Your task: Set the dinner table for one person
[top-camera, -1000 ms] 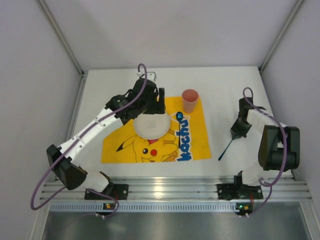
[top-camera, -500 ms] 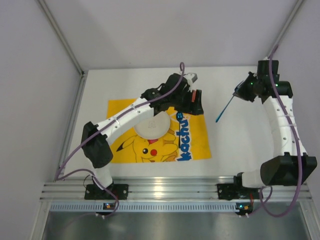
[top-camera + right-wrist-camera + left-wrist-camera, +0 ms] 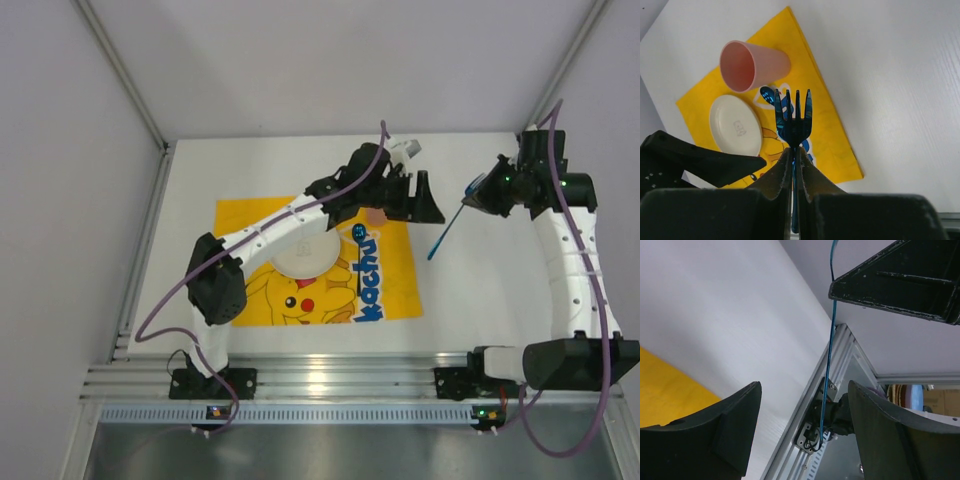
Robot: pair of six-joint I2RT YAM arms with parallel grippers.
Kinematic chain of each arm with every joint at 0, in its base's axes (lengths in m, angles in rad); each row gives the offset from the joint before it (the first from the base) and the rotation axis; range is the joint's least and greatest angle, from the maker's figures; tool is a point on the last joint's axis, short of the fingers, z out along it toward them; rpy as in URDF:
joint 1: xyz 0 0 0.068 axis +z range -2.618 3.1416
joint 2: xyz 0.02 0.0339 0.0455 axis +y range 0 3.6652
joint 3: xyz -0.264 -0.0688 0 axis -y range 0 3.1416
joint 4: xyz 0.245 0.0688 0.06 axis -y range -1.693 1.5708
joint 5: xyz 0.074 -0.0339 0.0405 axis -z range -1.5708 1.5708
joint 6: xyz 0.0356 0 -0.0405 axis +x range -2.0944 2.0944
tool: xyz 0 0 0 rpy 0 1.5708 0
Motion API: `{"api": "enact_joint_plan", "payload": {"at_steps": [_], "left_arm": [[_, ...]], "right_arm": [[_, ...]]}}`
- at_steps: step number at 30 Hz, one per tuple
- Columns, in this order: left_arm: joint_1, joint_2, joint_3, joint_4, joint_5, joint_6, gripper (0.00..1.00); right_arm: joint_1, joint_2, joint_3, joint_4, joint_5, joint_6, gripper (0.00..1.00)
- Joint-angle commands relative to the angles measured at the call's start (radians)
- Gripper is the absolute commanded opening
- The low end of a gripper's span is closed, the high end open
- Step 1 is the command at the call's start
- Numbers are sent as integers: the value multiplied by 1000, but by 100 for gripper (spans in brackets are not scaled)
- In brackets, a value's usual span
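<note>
The dinner table [image 3: 470, 290] is the broad white top filling the enclosure, and a yellow mat [image 3: 235, 290] with a Pikachu print lies on it, left of centre. On the mat sit a white plate [image 3: 303, 258], a blue spoon [image 3: 358, 232] just right of the plate, and a pink cup [image 3: 752, 65] at the mat's far right corner.

From above, the left gripper [image 3: 425, 203] hangs over that corner and hides nearly all of the cup. Its fingers stand apart with nothing between them. Right of the mat, over bare table, the right gripper [image 3: 480, 190] is clamped on the handle of a blue fork [image 3: 446, 232], which slants down toward the mat's right edge.

Blue lettering [image 3: 368, 280] along the mat's right side reads "kachu". The plate bears a faint centre mark too small to read.

The right wrist camera shows the cup whole, its open mouth in sight, and the spoon partly behind the fork's tines. The left wrist camera shows only a sliver of the mat, the fork's thin handle and an aluminium frame rail [image 3: 842, 345].
</note>
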Motion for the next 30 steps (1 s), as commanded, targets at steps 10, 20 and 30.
{"api": "enact_joint_plan", "payload": {"at_steps": [10, 20, 30], "left_arm": [[-49, 28, 1, 194, 190, -87, 60], [-55, 60, 30, 136, 152, -57, 55], [-48, 46, 71, 95, 140, -35, 56]], "right_arm": [[12, -32, 29, -18, -33, 17, 0], [46, -22, 78, -24, -38, 30, 0], [44, -23, 70, -33, -24, 17, 0]]}}
